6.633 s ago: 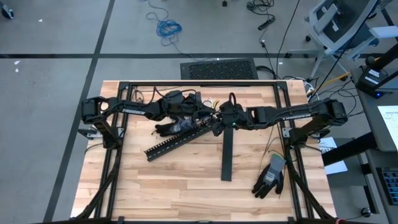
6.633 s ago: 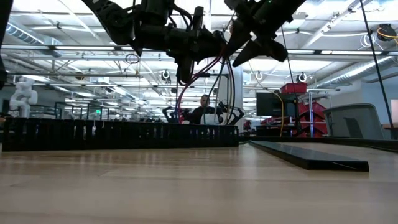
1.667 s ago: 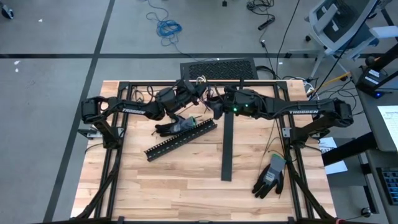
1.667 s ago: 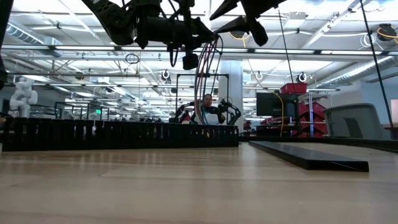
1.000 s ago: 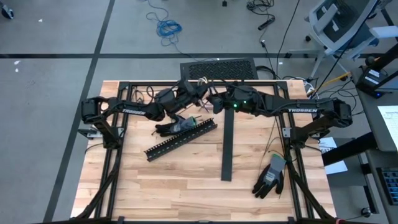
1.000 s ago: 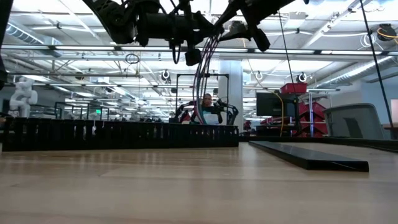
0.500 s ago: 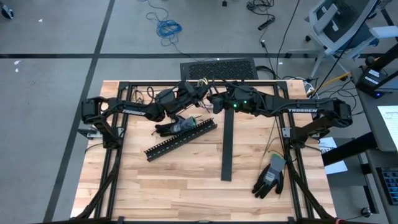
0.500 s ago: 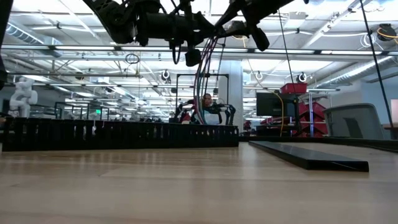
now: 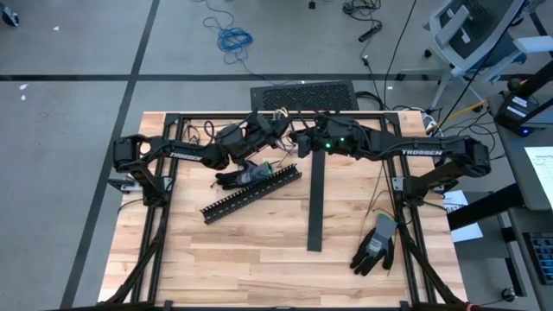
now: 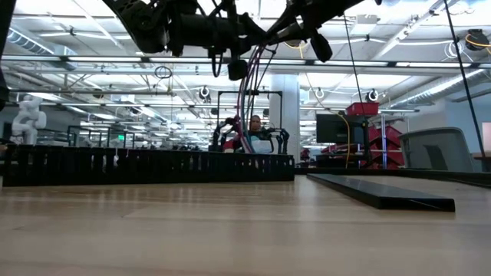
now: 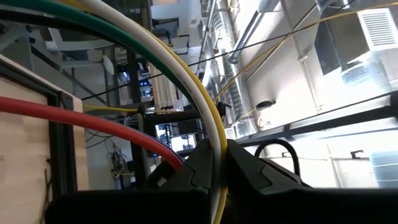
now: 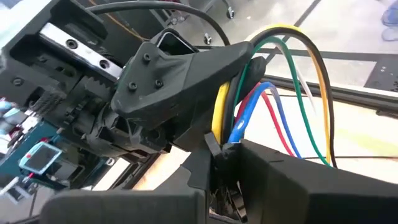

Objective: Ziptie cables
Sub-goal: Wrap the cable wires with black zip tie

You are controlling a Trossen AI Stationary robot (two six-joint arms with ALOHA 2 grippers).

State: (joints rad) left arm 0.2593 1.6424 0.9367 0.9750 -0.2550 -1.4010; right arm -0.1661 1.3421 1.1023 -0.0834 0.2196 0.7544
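The cables, a bundle of white, yellow, green, red and blue wires, are held up over the table's far middle. In the low view they hang in a loop below both grippers. My left gripper is shut on them. In its wrist view the wires arch out of its fingers. My right gripper meets it from the right, tip to tip, and is shut on the same bundle. The loop's lower end is hidden behind the black slotted duct. My left gripper pinches the white and yellow wires between its two fingers, coming about level from the table's left. The wires arch up and away from the fingertips, held clear above the table. My right gripper has its two fingers closed on the bundle where the yellow, blue and red wires enter, right beside my left gripper's fingertips. It comes from the table's right, slanting a little down. The bundle bends out above the fingers, off the table.
The slotted duct lies slantwise at centre left, with a black glove at its far end. A long black cover strip lies along the middle. A grey glove lies near right. A black frame borders the table.
My right gripper has shut its fingers on the cables beside my left gripper. Both grippers have moved up and sideways, and the loop of wires still hangs below them.
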